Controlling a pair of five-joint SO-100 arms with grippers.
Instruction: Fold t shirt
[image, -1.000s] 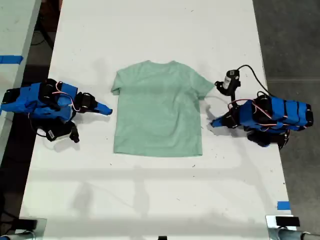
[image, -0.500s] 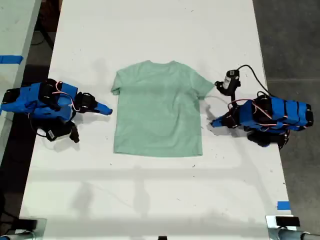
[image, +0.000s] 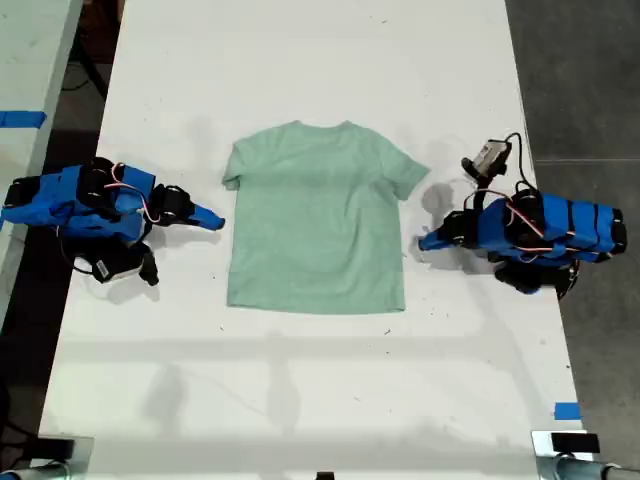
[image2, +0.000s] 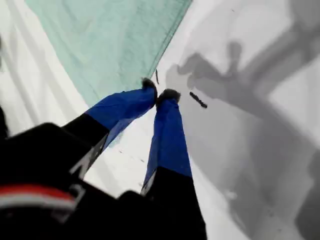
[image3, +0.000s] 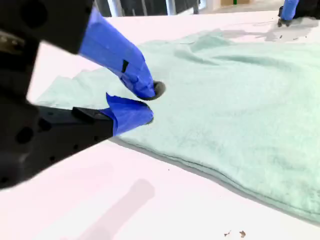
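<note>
The pale mint-green t shirt (image: 315, 230) lies flat, neck toward the top of the exterior view, in the middle of the white table (image: 300, 400). My first gripper (image: 424, 242) is on the exterior view's right, shut and empty, just off the shirt's side hem (image2: 110, 40); its tips (image2: 160, 93) hover over bare table beside the cloth edge. My second gripper (image: 216, 222) is on the exterior view's left, shut and empty, its tips (image3: 149, 102) at the shirt's near edge (image3: 240, 100). Across the shirt, my first gripper (image3: 289, 10) shows in the second wrist view.
Blue tape marks sit at the table's edge (image: 566, 410) and on a neighbouring table (image: 22, 118). Dark floor (image: 580, 80) runs along the exterior view's right. A small dark speck (image2: 198, 100) lies on the table by my first gripper.
The arm on the exterior view's right has turned its wrist, swinging its camera and cable up and rightward; its tip stays beside the shirt. The other arm and the shirt have not moved.
</note>
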